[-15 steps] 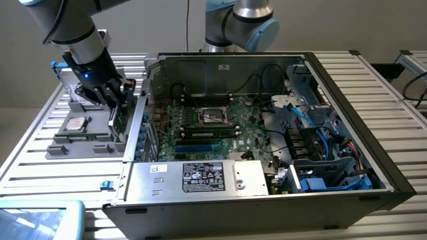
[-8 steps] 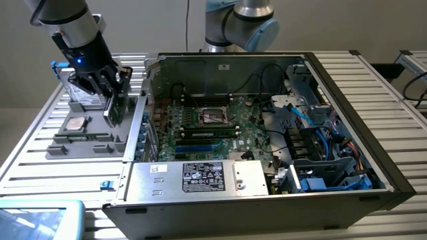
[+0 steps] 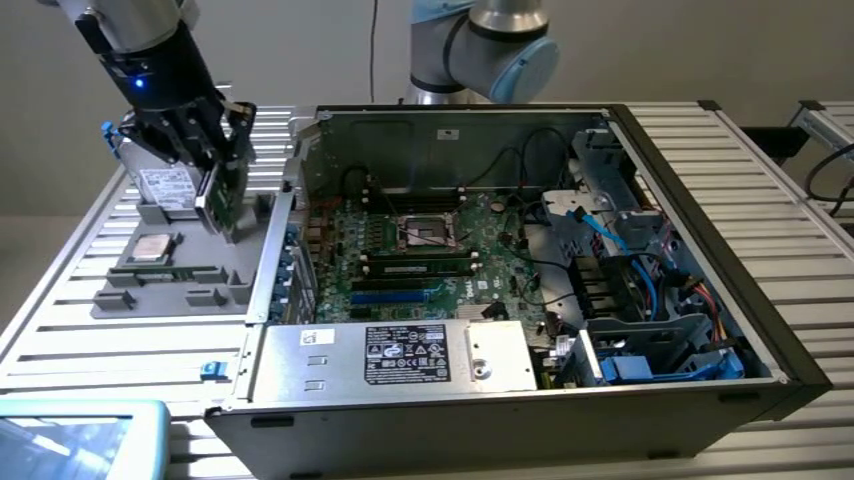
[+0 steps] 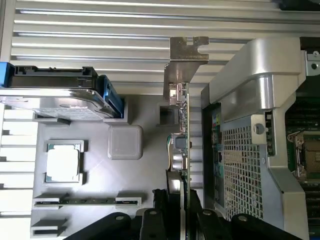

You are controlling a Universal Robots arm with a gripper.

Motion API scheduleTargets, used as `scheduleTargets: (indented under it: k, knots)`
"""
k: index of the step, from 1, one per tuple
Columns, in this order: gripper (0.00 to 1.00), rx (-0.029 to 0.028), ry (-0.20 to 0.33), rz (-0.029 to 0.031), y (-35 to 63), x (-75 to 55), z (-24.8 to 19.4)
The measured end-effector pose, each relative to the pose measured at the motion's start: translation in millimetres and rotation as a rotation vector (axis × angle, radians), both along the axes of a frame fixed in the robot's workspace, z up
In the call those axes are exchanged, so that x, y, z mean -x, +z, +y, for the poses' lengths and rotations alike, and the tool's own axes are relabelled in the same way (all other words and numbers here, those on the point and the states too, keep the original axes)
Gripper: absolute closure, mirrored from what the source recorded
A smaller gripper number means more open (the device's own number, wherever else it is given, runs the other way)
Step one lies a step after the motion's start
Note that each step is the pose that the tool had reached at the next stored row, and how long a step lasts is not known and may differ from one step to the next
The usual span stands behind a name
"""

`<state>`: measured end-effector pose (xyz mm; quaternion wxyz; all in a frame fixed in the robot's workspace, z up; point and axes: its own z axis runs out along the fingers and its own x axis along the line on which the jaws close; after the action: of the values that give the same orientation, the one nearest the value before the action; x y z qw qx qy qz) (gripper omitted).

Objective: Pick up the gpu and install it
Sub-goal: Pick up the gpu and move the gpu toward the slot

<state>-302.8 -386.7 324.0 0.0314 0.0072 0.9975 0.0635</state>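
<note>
The gpu (image 3: pixel 223 200) is a flat card standing on edge, held upright over the right side of the grey parts tray (image 3: pixel 174 290), close to the open computer case (image 3: pixel 747 300). My gripper (image 3: pixel 200 135) is shut on its upper edge, with black fingers on both faces. In the wrist view the gpu (image 4: pixel 183 130) appears edge-on, with its silver bracket (image 4: pixel 184 55) at the far end. The gripper (image 4: pixel 181 222) clamps it between dark fingers (image 4: pixel 150 222). I cannot tell whether the card's lower edge touches the tray.
On the tray lie a silver hard drive (image 3: pixel 167 185), a processor chip (image 3: pixel 151 247) and a memory stick (image 4: pixel 87 201). The case's perforated wall (image 4: pixel 245 165) stands right beside the card. Inside the case are the motherboard (image 3: pixel 414 240) and a power supply (image 3: pixel 400 355).
</note>
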Motion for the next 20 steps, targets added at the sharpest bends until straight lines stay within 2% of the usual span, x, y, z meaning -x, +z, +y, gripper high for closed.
scheduleTargets:
  k: [5, 10, 20]
  knots:
    - [0.72, -0.0001, -0.005, 0.0015, 22.7, -2.1, -1.0]
    - [0.72, -0.0002, -0.005, 0.0034, 45.2, -10.5, -3.1]
    - [0.72, -0.0004, -0.005, 0.0076, 90.9, -42.3, -11.2]
